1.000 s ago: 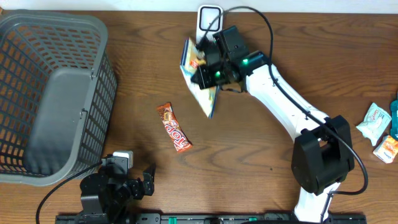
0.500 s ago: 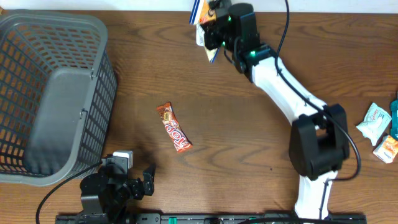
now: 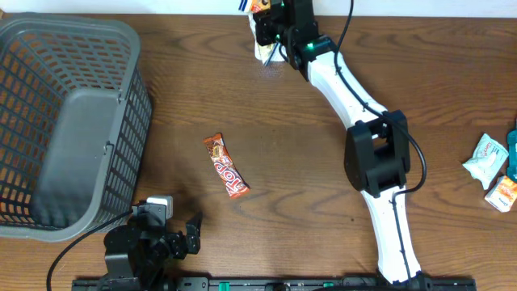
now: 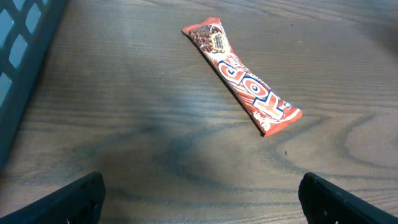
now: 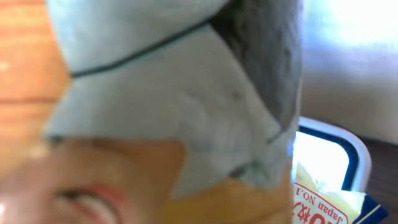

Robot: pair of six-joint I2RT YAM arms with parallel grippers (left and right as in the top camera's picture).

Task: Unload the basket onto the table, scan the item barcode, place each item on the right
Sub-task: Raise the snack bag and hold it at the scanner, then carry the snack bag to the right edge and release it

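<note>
Orange-and-blue snack packet (image 3: 255,6), pinched in the right end effector (image 3: 273,24), now hangs over the white scanner (image 3: 263,52) at the far edge, no longer mid-scene, so scanning appears under way; left end effector (image 4: 199,202) idles spread.

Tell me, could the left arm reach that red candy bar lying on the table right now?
Probably yes. The left gripper is open and faces the candy bar across bare wood, with nothing lying between them; the basket stands off to one side.
</note>
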